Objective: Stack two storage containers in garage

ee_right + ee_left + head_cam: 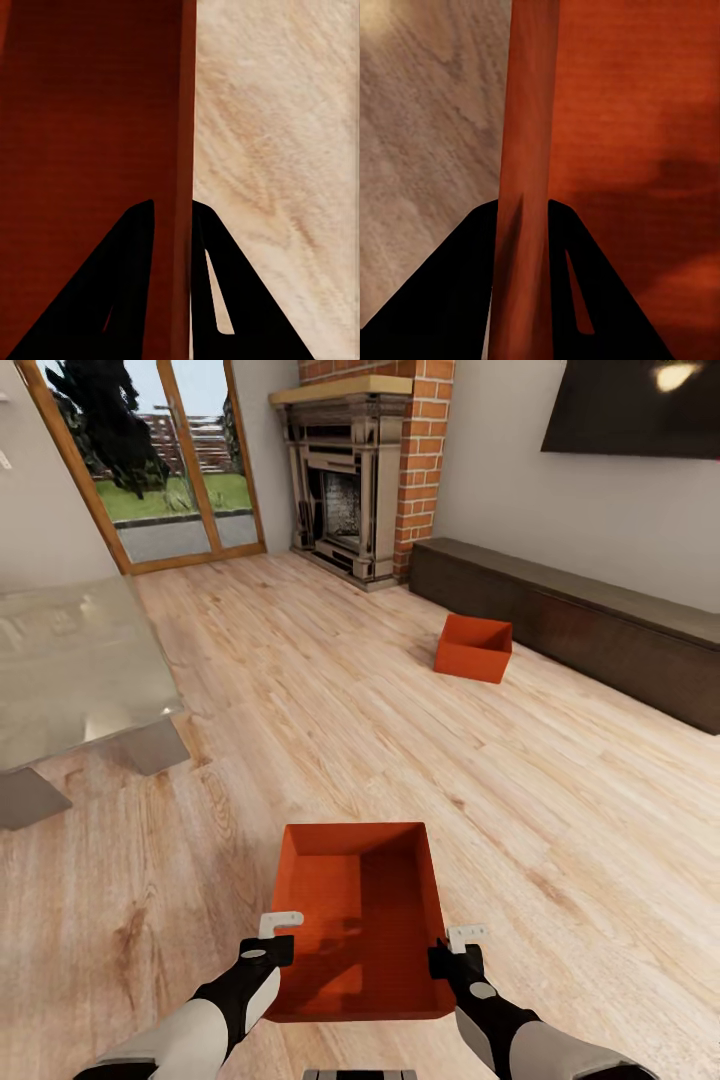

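An orange-red storage container (362, 930) is held just in front of me, above the living room's light wood plank floor (560, 780). My left gripper (277, 945) is shut on its left wall (521, 225), and my right gripper (452, 952) is shut on its right wall (184, 225). In each wrist view the thin wall (525, 112) runs between the two black fingers (457, 300). The second storage container (474, 647) sits on the floor further off to the right, close to the long dark cabinet.
A glass-topped table (70, 670) stands at the left. The brick fireplace (350, 470) and glass patio doors (160, 460) are at the far end. The long dark low cabinet (600, 620) lines the right wall under the black TV (630, 405).
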Tool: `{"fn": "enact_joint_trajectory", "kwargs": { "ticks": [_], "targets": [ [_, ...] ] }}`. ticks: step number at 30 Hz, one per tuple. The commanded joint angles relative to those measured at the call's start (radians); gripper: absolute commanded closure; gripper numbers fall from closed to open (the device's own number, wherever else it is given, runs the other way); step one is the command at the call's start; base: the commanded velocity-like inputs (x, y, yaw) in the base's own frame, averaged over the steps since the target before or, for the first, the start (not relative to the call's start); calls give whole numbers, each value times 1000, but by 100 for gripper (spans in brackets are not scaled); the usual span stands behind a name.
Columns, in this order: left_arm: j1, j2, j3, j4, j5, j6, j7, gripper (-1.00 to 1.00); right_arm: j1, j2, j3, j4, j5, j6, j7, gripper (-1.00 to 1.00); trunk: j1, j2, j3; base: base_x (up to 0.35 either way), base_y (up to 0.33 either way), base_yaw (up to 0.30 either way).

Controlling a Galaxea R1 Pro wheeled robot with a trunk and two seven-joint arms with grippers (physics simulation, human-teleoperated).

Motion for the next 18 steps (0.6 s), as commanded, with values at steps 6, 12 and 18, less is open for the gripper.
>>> {"fn": "enact_joint_trajectory", "kwargs": {
  "ticks": [6, 12, 18],
  "targets": [
    [0, -1, 13, -2, -14, 5, 9, 100, -1, 2, -33, 0, -10, -3, -13, 100, -23, 42, 18, 0, 0, 0],
    [0, -1, 14, -2, -14, 4, 9, 100, -1, 5, -33, 0, -10, -2, -16, 100, -46, 84, 37, 0, 0, 0],
    [0, -1, 15, -2, -14, 4, 8, 100, -1, 3, -34, 1, -8, -3, -17, 100, -69, 126, 56, 0, 0, 0]
  ]
}}
